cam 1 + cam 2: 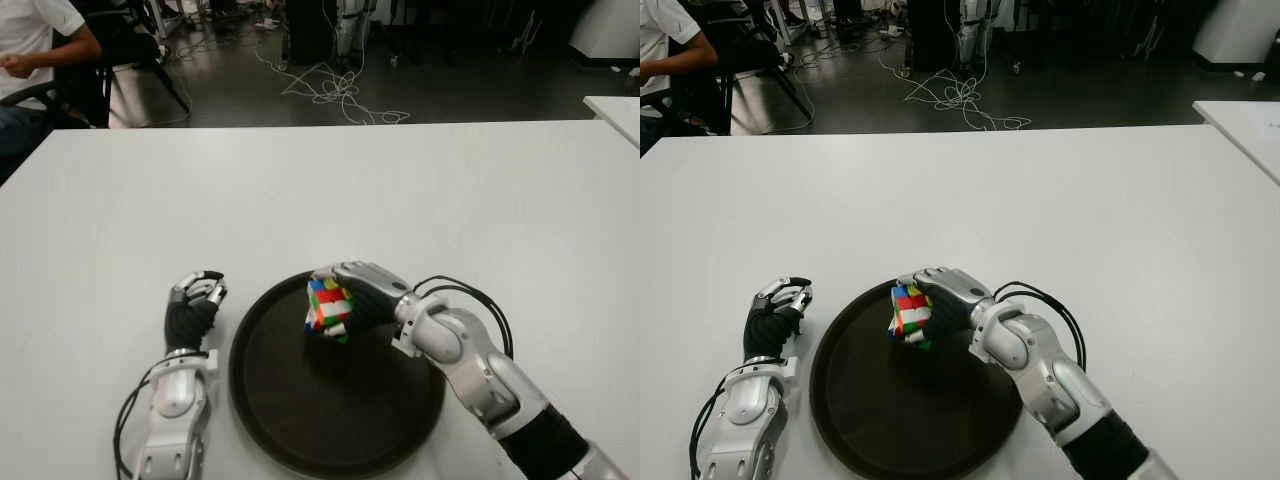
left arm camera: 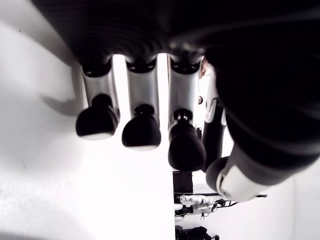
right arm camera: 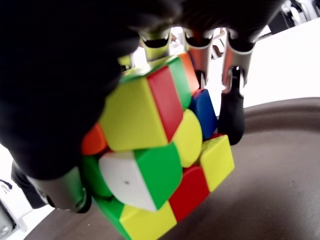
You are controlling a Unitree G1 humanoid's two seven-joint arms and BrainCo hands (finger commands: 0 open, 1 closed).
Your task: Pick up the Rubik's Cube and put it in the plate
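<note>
A dark round plate (image 1: 300, 420) lies on the white table near its front edge. My right hand (image 1: 362, 296) holds the multicoloured Rubik's Cube (image 1: 328, 307) over the plate's far part, fingers curled around it. Up close, the right wrist view has the Rubik's Cube (image 3: 160, 145) wedged between the fingers (image 3: 232, 107) and thumb, its lower corner at or just above the plate (image 3: 270, 185); whether they touch I cannot tell. My left hand (image 1: 193, 303) shows just left of the plate, fingers curled, holding nothing.
The white table (image 1: 330, 190) stretches far beyond the plate. A person's arm (image 1: 30, 50) shows on a chair at the far left, past the table edge. Cables (image 1: 335, 90) lie on the floor behind. Another white table corner (image 1: 615, 110) shows at far right.
</note>
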